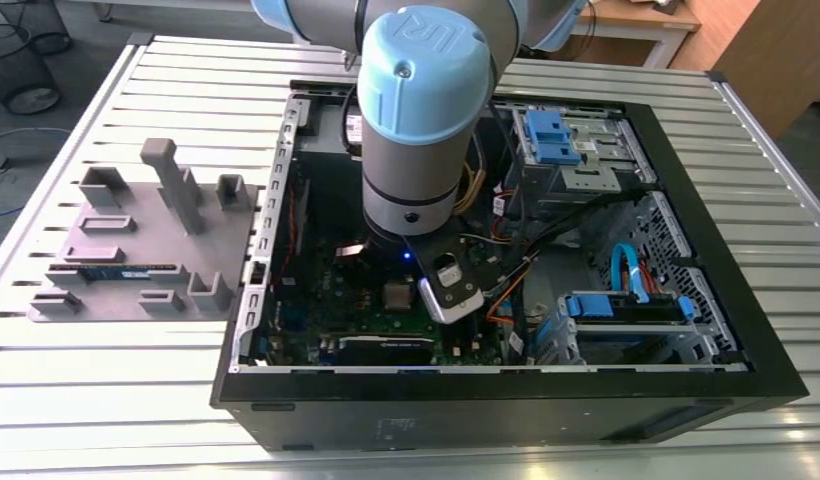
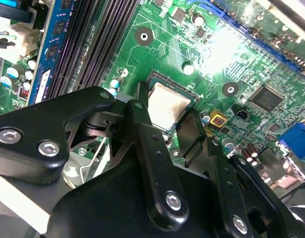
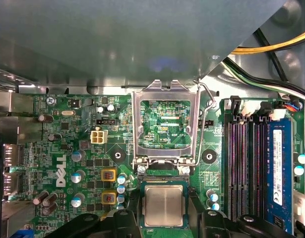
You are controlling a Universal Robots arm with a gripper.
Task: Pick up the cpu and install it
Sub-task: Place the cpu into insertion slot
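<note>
The cpu (image 3: 164,206), a silvery square with a pale rim, lies flat in the black socket on the green motherboard (image 3: 68,148). It also shows in the second wrist view as the cpu (image 2: 168,105). My gripper (image 3: 164,220) hangs just over it, partly closed, with one black finger (image 3: 123,218) against each side of the chip. The same straddle is seen at my gripper (image 2: 169,116). The socket's metal retention frame (image 3: 164,124) is flipped back open, its lever (image 3: 208,119) raised beside it. In the exterior view the arm (image 1: 410,120) reaches down into the computer case (image 1: 704,330).
Memory slots with a blue memory stick (image 3: 278,168) run beside the socket. Yellow and orange cables (image 3: 271,47) and blue drive bays (image 1: 624,310) crowd the case. On the exterior view's left, a grey fixture plate (image 1: 143,250) holds another memory stick (image 1: 110,270) on the slatted table (image 1: 117,380).
</note>
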